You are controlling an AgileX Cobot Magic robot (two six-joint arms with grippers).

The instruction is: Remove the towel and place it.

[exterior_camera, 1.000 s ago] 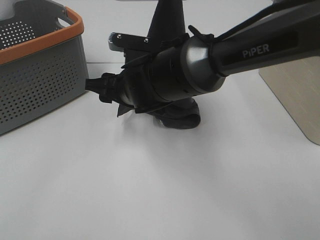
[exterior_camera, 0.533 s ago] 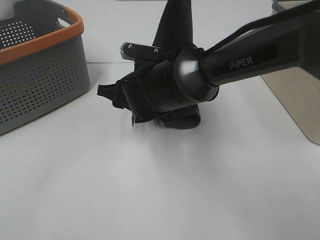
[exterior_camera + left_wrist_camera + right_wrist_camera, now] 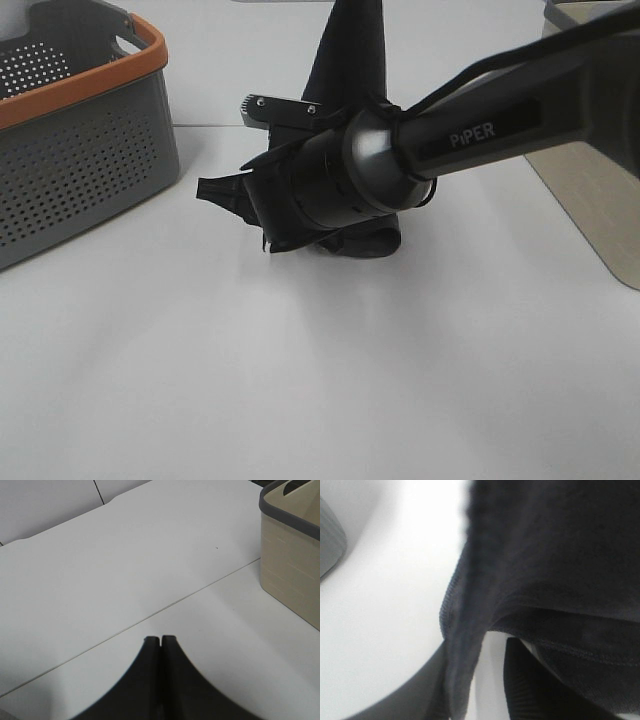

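The dark towel (image 3: 350, 50) hangs as a narrow cone from above the frame's top edge, and its lower end lies bunched on the white table (image 3: 370, 243). My right arm's wrist (image 3: 340, 180) reaches across in front of it and hides the fingertips in the exterior view. In the right wrist view the towel (image 3: 545, 555) fills most of the frame, and a fold runs down between the dark fingers (image 3: 530, 690) of the right gripper (image 3: 470, 700), which looks shut on it. My left gripper (image 3: 160, 641) is shut and empty above bare table, outside the exterior view.
A grey perforated basket with an orange rim (image 3: 80, 150) stands at the left. A beige basket (image 3: 600, 190) stands at the right and also shows in the left wrist view (image 3: 295, 560). A white table (image 3: 300, 380) lies below.
My right arm's wrist has shifted a little to the right and turned, with the towel still hanging. The towel's peak has moved slightly right.
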